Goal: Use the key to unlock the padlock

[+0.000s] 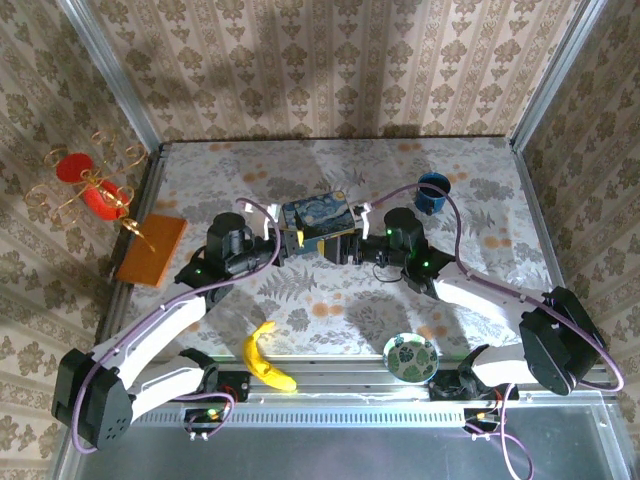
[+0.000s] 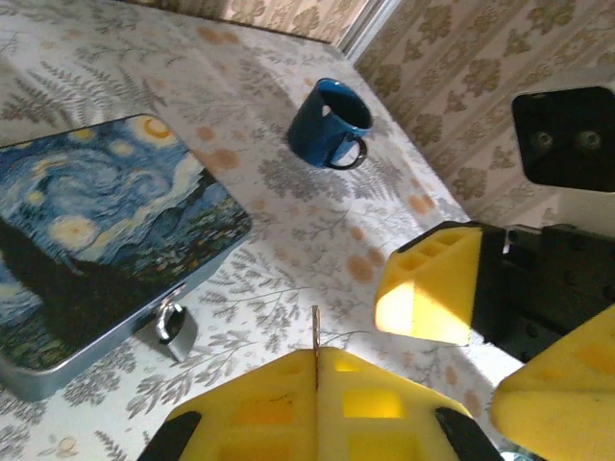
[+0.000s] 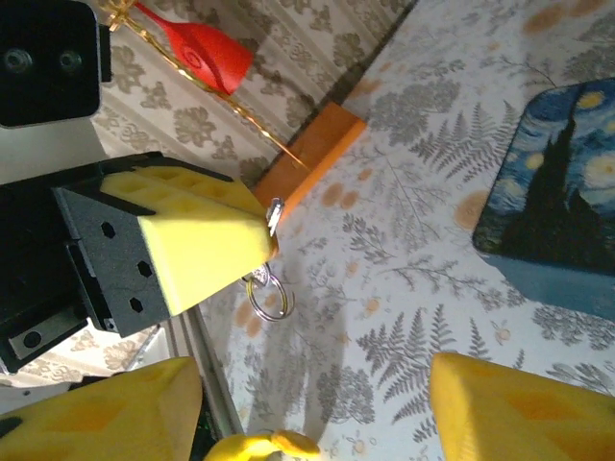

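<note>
Hanging at tin [image 2: 96,221] edge, padlock [image 2: 176,329] near left hand [image 2: 315,370], clamped on key [image 2: 315,328]; right hand [image 3: 307,408] apart.

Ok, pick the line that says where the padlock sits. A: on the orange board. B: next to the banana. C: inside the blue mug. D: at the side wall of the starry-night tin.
D: in the left wrist view the padlock hangs from the latch on the side wall of the tin.
</note>
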You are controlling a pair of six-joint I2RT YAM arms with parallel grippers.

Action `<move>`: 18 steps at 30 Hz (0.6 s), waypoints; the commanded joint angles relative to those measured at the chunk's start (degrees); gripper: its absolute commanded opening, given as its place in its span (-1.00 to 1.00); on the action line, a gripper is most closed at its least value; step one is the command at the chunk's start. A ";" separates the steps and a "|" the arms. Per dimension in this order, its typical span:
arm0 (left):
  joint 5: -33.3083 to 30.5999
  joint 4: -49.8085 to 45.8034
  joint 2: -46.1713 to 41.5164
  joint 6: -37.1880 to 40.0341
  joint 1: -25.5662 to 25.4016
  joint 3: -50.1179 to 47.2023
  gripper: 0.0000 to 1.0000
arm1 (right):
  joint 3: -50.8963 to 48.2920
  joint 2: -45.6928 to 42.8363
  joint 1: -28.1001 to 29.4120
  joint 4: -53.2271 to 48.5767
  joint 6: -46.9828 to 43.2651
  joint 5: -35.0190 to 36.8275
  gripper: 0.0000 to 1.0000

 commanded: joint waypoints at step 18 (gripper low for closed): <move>1.71 7.91 0.74 -9.84 -2.69 1.38 -1.00 | 1.14 -0.74 6.47 1.34 -8.66 12.42 -0.02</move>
